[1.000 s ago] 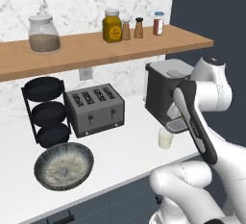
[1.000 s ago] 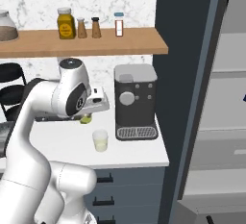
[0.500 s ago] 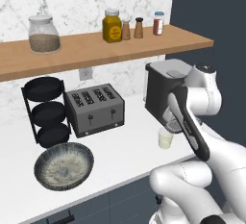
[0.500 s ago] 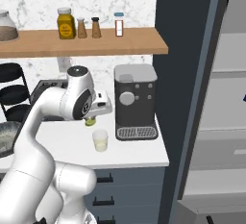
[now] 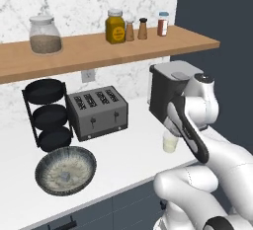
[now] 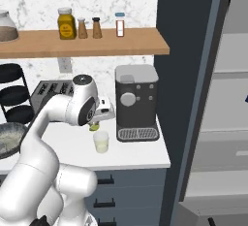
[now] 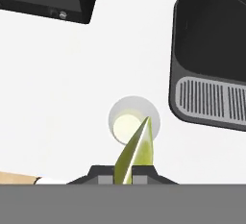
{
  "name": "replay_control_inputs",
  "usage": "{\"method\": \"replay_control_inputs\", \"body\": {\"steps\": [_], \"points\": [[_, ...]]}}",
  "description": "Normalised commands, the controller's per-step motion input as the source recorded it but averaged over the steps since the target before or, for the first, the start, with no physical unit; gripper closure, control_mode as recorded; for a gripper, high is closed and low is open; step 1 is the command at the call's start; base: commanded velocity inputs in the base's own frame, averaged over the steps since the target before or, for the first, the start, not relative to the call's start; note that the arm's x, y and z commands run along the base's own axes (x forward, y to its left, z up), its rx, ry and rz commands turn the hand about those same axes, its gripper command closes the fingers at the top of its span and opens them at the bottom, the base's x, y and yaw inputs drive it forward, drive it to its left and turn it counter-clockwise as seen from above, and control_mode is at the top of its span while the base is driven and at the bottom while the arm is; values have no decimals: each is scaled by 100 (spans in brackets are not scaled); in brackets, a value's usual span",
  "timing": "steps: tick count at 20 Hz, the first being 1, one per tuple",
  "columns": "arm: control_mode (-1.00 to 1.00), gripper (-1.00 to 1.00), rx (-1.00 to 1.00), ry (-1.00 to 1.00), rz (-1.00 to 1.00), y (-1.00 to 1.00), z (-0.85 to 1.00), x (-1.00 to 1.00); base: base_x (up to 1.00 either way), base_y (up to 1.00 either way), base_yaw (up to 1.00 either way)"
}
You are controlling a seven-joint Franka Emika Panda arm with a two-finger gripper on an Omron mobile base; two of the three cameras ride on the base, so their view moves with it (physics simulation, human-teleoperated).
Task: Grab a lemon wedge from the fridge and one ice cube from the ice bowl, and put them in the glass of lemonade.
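A: While my hand [image 7: 123,172] hangs over the table [image 5: 133,150], what does it carry?

B: It is clenched on the lemon wedge [image 7: 136,151]. Seen from the hand, the yellow-green wedge juts out from between my two fingertips, its point overlapping the rim of the glass of lemonade [image 7: 133,120] below.

A: Where does the glass stand?

B: On the white table, just in front of the coffee machine [image 6: 136,103], near its drip grille. From the right base camera, the wedge [image 6: 94,126] shows as a small green spot directly above the glass [image 6: 101,141], apart from it. From the left, my forearm covers part of the glass [image 5: 170,143].

A: And the other task items?

B: Ice bowl [image 5: 65,170] sits at the table's front left, below the black tiered rack [image 5: 48,113] and beside the toaster [image 5: 97,111], well apart from the glass. Fridge [image 6: 203,94] stands right of the table, door open, grey shelves visible.
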Motion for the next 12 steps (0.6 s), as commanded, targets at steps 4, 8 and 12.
{"method": "replay_control_inputs", "body": {"steps": [4,8,12], "points": [[-100,100,-4,-5,0,0,-33,0,0,0,0],[-100,100,-2,0,0,0,-16,4,0,0,0],[-100,100,-2,0,0,0,-10,11,0,0,0]]}}
